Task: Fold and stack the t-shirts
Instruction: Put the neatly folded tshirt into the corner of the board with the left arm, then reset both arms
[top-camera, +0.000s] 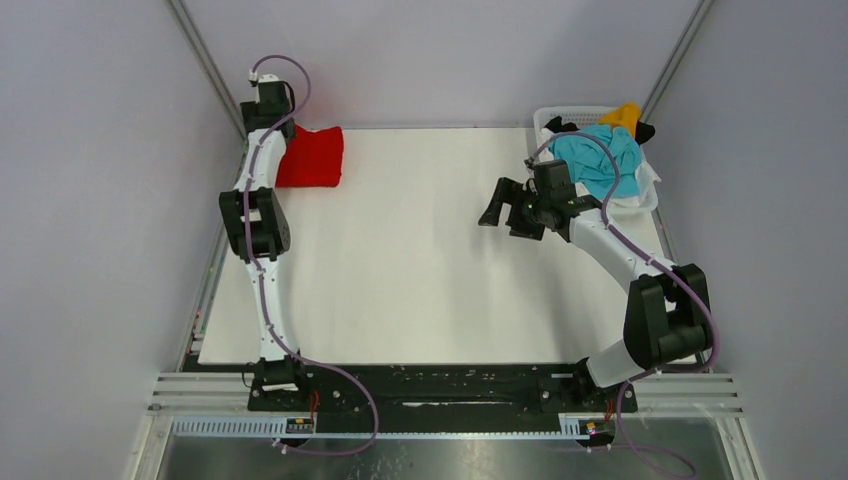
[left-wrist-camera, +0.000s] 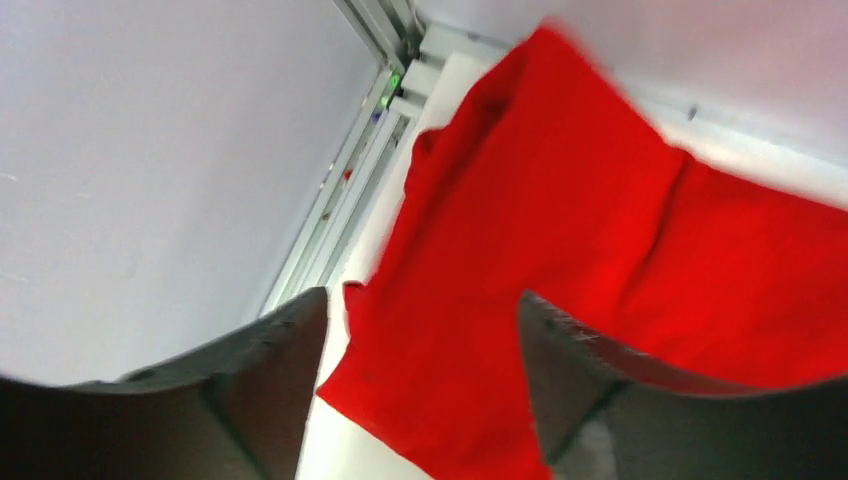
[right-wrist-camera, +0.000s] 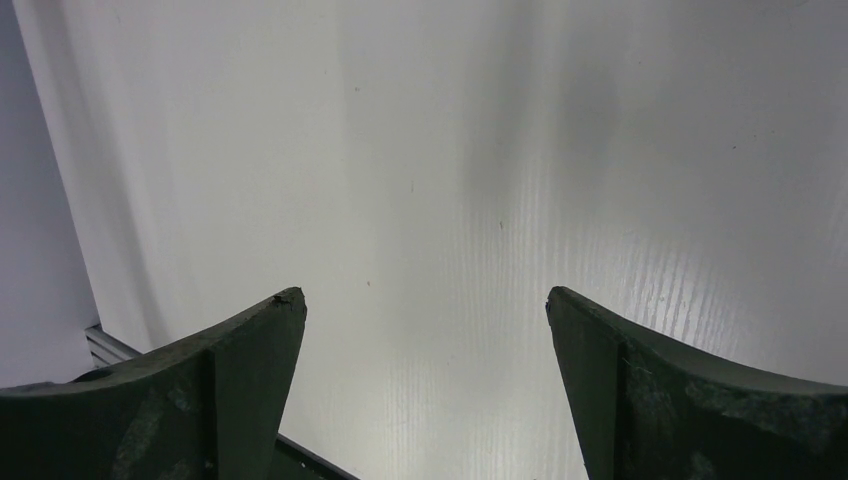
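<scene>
The red t-shirt (top-camera: 312, 157) lies folded in the table's far left corner. In the left wrist view it (left-wrist-camera: 560, 250) fills the space beyond my left gripper (left-wrist-camera: 420, 295), whose jaws stand apart above it with no cloth pinched between them. My right gripper (top-camera: 491, 212) hovers open over bare table right of centre; its wrist view shows only the white surface between the fingers (right-wrist-camera: 425, 292). More t-shirts are heaped at the far right: a turquoise one (top-camera: 600, 160) on top, a yellow-orange one (top-camera: 625, 115), a black one (top-camera: 560, 125) and a bit of white cloth (top-camera: 645, 185).
The heap sits in a white plastic basket (top-camera: 560, 111) at the far right corner. Grey walls close in the left, back and right sides. A metal rail (left-wrist-camera: 345, 190) runs along the table's left edge beside the red shirt.
</scene>
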